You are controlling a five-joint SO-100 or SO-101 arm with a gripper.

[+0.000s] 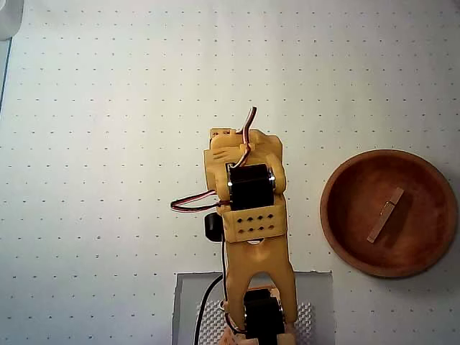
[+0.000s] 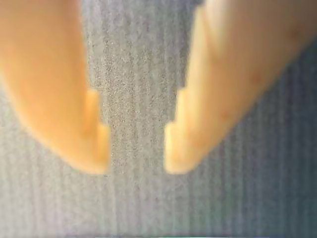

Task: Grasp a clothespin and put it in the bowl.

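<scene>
Inside the wooden bowl [image 1: 346, 215], right of the folded yellow arm [image 1: 251, 215] on the dotted worktop [image 1: 108, 144] in the overhead view, lies the clothespin [image 1: 385, 215], slanted; hand [image 2: 136, 161] parted, holding nothing, over blurred grey surface.

White dotted table [image 1: 108, 144]; reddish-brown bowl [image 1: 338, 230] at right, grey base plate [image 1: 187, 302] at bottom

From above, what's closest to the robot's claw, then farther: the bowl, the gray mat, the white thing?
1. gray mat, right under the gripper, bottom middle.
2. bowl, at the right.
3. white thing, top-left corner.
</scene>
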